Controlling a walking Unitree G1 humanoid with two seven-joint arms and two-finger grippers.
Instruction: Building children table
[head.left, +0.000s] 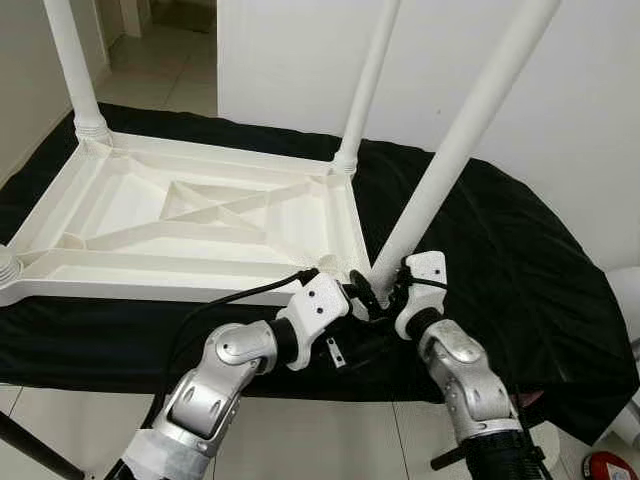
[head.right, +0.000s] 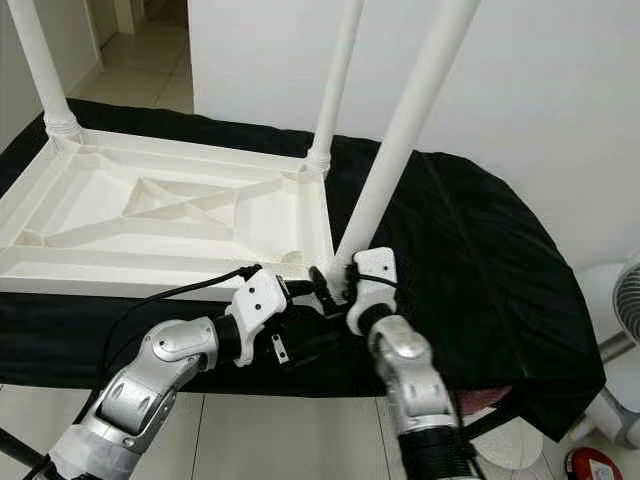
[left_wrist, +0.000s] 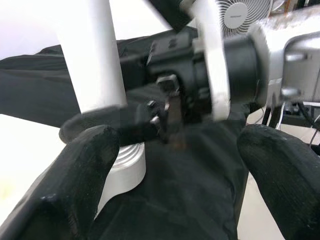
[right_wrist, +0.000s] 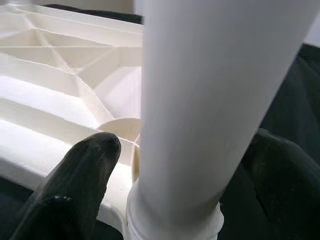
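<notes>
White plastic tabletop (head.left: 200, 215) lies upside down on a black cloth (head.left: 520, 270), with the near leg (head.left: 455, 150) leaning steeply up and right from its corner socket. The right gripper (right_wrist: 200, 165) straddles that leg's base, fingers (right_wrist: 80, 175) spread, apparently just touching it. The left gripper (left_wrist: 175, 165) sits open just beside it.

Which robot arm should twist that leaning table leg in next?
The right one, probably. The right gripper already has a finger on each side of the leaning leg, just above its base at the tabletop's corner. The left gripper sits open beside it, holding nothing.
</notes>
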